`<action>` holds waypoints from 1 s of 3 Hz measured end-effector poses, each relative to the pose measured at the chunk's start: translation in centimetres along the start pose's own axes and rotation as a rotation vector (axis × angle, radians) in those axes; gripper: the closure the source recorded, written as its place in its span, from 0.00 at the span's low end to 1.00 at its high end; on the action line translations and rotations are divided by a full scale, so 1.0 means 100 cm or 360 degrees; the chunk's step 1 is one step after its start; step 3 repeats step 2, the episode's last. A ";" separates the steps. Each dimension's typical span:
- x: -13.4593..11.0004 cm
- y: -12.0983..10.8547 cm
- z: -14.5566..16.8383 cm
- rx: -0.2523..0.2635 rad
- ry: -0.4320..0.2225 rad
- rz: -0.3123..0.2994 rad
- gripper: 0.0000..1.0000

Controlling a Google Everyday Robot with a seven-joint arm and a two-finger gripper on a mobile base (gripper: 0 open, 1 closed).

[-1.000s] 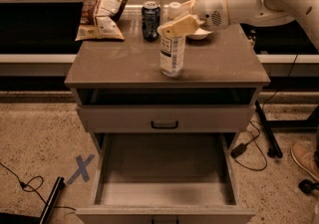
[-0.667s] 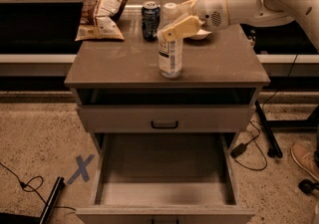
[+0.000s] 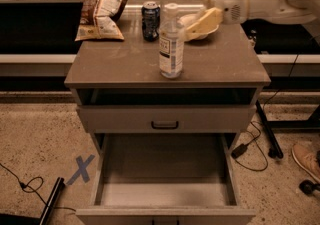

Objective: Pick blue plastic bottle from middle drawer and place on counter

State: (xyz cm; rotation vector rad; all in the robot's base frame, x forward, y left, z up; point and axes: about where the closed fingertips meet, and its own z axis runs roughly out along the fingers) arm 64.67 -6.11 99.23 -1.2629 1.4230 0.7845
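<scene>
The blue plastic bottle [image 3: 171, 43], clear with a white cap and white label, stands upright on the counter [image 3: 220, 64], near the middle of its front edge. My gripper [image 3: 194, 13] hangs above the back right of the counter, just right of the bottle's cap and apart from it, fingers spread and empty. The middle drawer [image 3: 165, 194] is pulled out below, and its pale floor is bare.
A dark soda can [image 3: 150, 19] and a chip bag [image 3: 102, 4] sit at the back left of the counter. A shallower drawer front with a black handle [image 3: 165, 124] is above the open drawer. A blue tape X [image 3: 82, 169], cables and a shoe [image 3: 306, 161] are on the floor.
My gripper has let go of the bottle and drawn back to the right and up. The bottle stays standing on the counter.
</scene>
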 end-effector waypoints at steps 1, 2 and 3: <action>-0.017 -0.003 -0.039 0.0071 -0.0052 -0.0144 0.00; -0.017 -0.003 -0.040 0.0075 -0.0051 -0.0156 0.00; -0.017 -0.003 -0.040 0.0075 -0.0051 -0.0156 0.00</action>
